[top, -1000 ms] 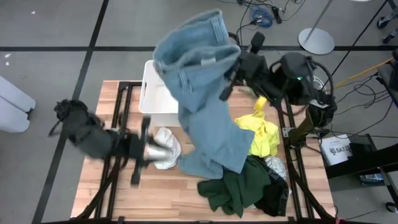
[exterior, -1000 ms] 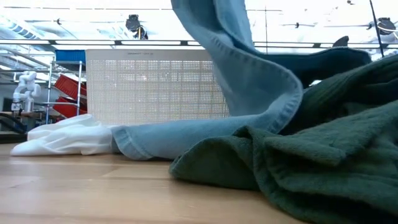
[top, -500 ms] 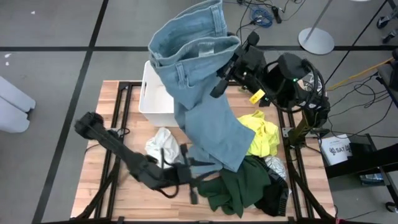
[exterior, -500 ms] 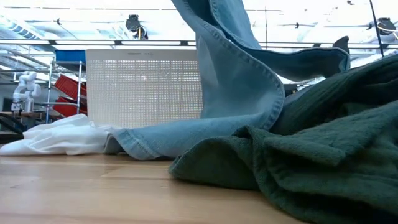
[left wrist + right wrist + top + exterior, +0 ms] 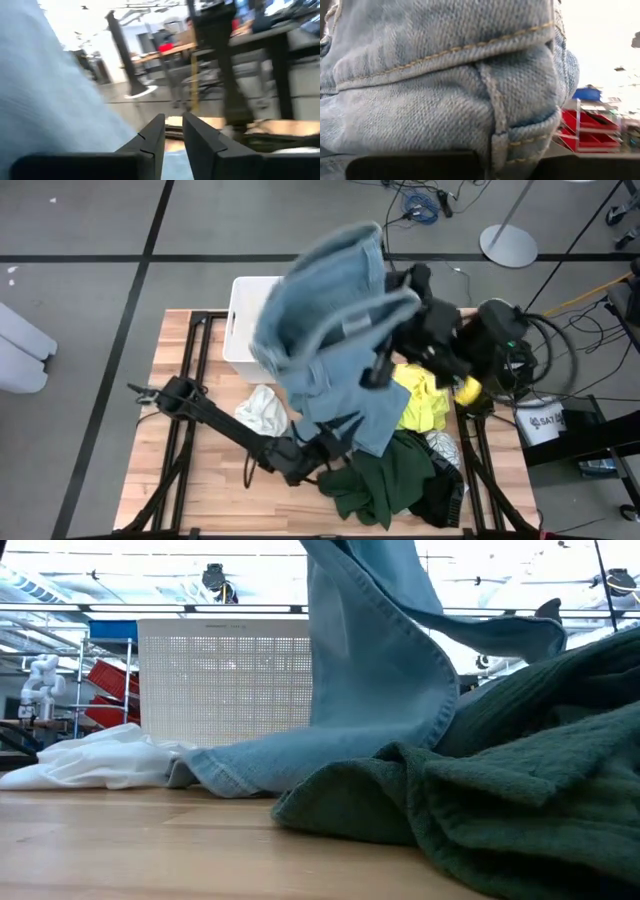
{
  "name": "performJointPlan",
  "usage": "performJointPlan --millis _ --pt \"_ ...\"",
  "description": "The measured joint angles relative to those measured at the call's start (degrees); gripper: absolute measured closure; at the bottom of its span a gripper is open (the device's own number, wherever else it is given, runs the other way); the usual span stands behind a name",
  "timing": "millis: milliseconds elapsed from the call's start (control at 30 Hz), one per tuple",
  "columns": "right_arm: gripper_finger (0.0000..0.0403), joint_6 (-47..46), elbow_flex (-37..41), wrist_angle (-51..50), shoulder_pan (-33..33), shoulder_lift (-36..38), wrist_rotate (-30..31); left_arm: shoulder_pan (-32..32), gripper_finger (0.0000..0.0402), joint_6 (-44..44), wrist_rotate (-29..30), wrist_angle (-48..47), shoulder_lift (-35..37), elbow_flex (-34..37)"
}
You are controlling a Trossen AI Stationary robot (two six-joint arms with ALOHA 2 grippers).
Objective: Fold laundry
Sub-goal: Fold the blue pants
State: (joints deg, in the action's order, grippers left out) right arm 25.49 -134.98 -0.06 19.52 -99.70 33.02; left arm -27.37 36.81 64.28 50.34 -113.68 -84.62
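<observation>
The light blue jeans (image 5: 330, 330) hang lifted from my right gripper (image 5: 385, 368), which is shut on them over the table's middle. Their lower end (image 5: 300, 755) lies on the wood beside the dark green cloth (image 5: 375, 480). My left gripper (image 5: 335, 445) is well above the table, over that lower end, its fingers (image 5: 155, 135) close together with nothing seen between them; whether it touches the denim I cannot tell. A white cloth (image 5: 262, 410), a yellow garment (image 5: 420, 395), a line-patterned cloth (image 5: 445, 448) and a black cloth (image 5: 445, 498) lie on the table. My right gripper holds the jeans at the waistband, by a seam with a belt loop (image 5: 497, 125). The denim fills the wrist view and hides much of the fingers. The waist is lifted clear and the legs hang down, their lower end on the table (image 5: 350, 435).
A white plastic tub (image 5: 245, 320) stands at the table's far left-middle, behind the jeans in the low view (image 5: 230, 675). The garment heap fills the near right. Bare wood (image 5: 190, 470) lies at the near left.
My left arm has swept fast from the table's left side to above the jeans' lower end near the middle. My right gripper has carried the jeans' waist toward the near edge. The jeans' lower end has stayed on the table.
</observation>
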Motion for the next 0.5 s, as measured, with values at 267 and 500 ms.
performJointPlan --millis 267,500 --pt "0.0362 7.61 -0.02 5.86 8.78 0.04 -0.14 0.78 0.0380 27.02 8.01 11.16 8.59 0.00" --pt "0.0360 20.79 -0.02 17.29 17.68 0.04 -4.18 -1.40 0.0397 37.25 5.97 12.18 19.38 -0.02"
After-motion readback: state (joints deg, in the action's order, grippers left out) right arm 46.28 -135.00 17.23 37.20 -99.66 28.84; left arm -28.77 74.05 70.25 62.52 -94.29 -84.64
